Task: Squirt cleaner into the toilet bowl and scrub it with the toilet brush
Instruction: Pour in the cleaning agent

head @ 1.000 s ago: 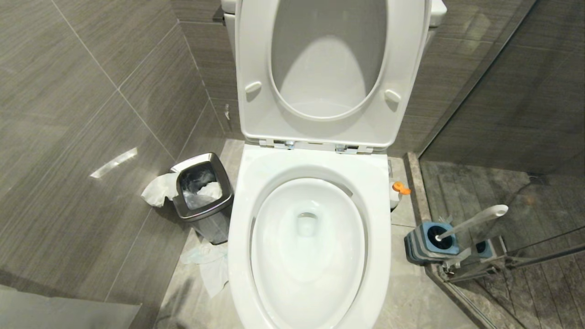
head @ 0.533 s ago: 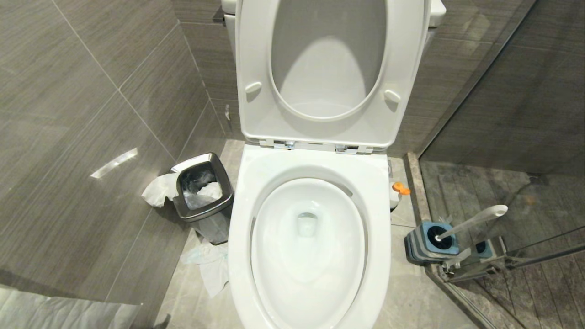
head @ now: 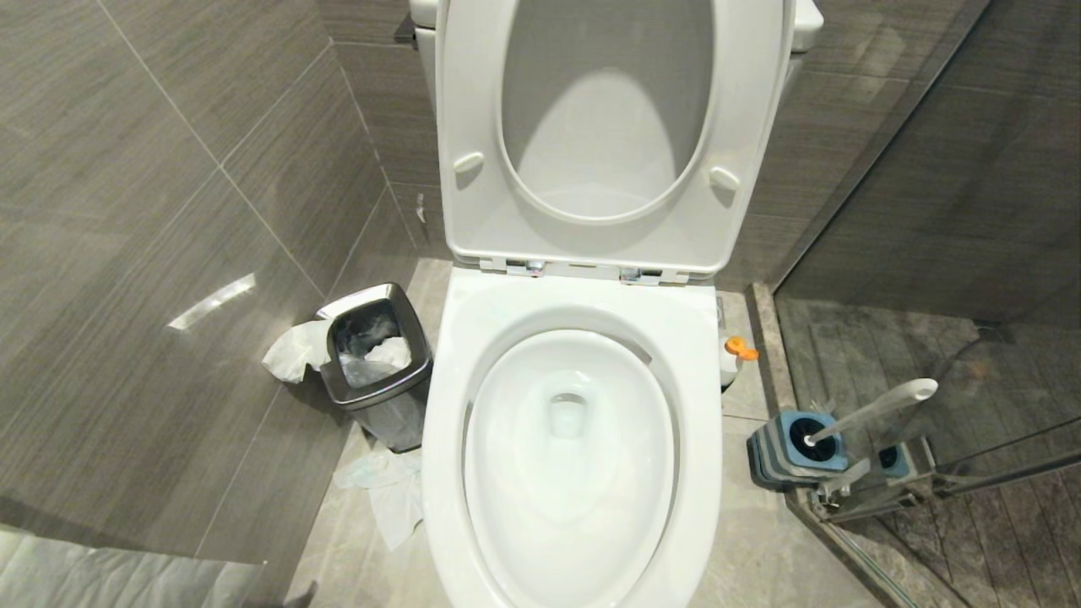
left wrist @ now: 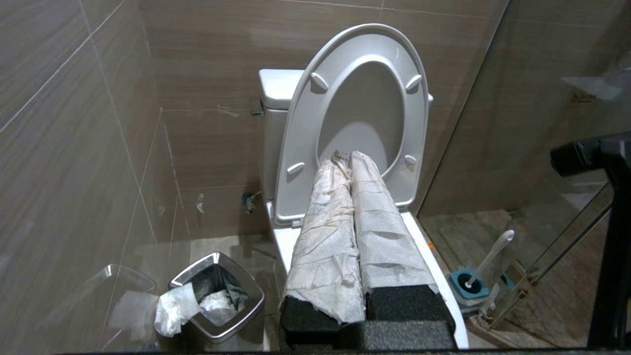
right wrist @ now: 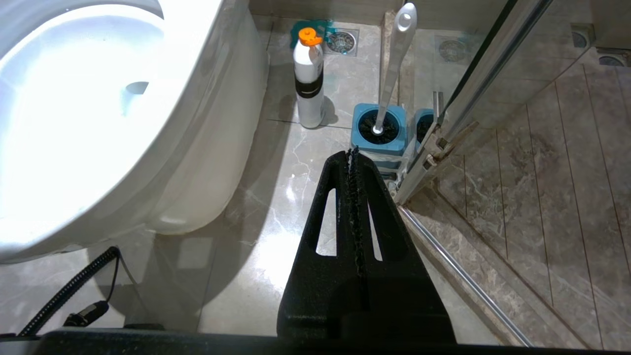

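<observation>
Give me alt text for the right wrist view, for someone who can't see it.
The shut black right gripper hangs above a marble floor, pointing toward a white-handled toilet brush standing in its blue square holder. A white cleaner bottle with an orange cap stands beside the glossy white toilet bowl.

Right wrist view: the right gripper [right wrist: 353, 154], black, fingers pressed together, rises from the bottom centre of the frame above a marble-patterned floor [right wrist: 276, 197]. The toilet bowl [right wrist: 88, 118] fills the upper left. At upper centre a white cleaner bottle [right wrist: 309, 84] with orange cap stands beside the toilet brush [right wrist: 397, 54], seated in its blue holder [right wrist: 379, 130] against a glass door frame [right wrist: 473, 84].
</observation>
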Controlling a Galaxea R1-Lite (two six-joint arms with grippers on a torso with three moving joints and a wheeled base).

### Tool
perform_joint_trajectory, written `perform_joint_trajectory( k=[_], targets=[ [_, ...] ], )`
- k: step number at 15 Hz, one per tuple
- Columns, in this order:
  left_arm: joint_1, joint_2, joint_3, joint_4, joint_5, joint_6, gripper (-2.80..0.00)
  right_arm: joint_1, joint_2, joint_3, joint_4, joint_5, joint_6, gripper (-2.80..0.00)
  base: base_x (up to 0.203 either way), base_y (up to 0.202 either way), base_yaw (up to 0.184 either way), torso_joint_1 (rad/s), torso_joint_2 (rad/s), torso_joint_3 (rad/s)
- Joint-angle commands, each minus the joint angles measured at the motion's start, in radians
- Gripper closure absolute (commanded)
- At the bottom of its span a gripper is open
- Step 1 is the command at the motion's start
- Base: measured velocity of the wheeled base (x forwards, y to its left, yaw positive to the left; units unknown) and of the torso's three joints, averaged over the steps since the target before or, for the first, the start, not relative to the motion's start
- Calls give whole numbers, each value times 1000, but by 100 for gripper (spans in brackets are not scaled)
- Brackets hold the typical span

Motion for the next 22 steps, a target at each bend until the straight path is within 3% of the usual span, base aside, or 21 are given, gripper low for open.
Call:
perform_joint_trajectory(
  k=[1,7,16,22],
  targets=[
    [37,-95,50,3,-6,-14,0,0,0,0,0,0,1,0,0,0,0,0,0,0],
    [109,-246,182,3,-21,-51,0,0,0,0,0,0,1,0,0,0,0,0,0,0],
    [112,-406,311,-6,-73,-43,0,0,0,0,0,0,1,0,0,0,0,0,0,0],
    [110,-406,348,-31,-34,-30,0,0,0,0,0,0,1,0,0,0,0,0,0,0]
  ],
)
